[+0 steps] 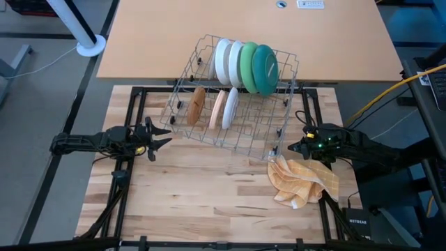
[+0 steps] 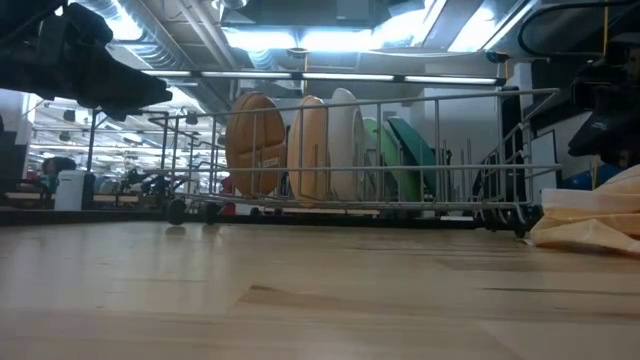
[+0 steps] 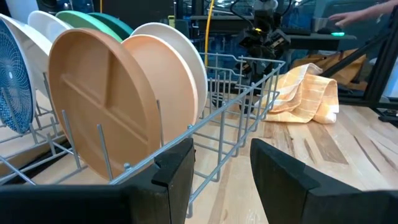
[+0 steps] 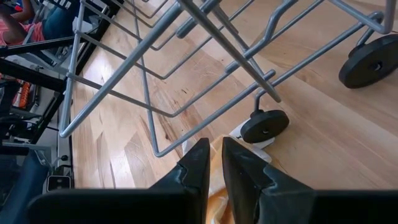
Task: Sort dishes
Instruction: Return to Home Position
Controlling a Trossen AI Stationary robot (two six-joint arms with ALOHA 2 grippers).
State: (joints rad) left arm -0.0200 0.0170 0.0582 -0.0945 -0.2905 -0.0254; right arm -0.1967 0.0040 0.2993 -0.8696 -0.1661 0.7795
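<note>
The dishes stand on edge in a grey wire rack [image 1: 240,143] at the table's middle. A brown plate [image 1: 197,106], a tan one [image 1: 217,109] and a small white one [image 1: 230,108] fill the near row. White plates [image 1: 226,61], a green one [image 1: 249,66] and a teal one [image 1: 265,70] fill the far row. My left gripper [image 1: 157,136] hovers open just left of the rack, pointing level along the rack's near side. My right gripper [image 1: 296,146] is at the rack's near right corner, shut but for a narrow slit [image 4: 214,158], above the yellow cloth [image 1: 303,181].
The crumpled yellow checked cloth [image 2: 590,220] lies right of the rack, close to one of its round feet [image 4: 264,124]. Bare wooden tabletop [image 1: 209,195] spreads in front of the rack. A black frame [image 1: 136,97] edges the table. A person's hand [image 3: 354,15] shows beyond the table.
</note>
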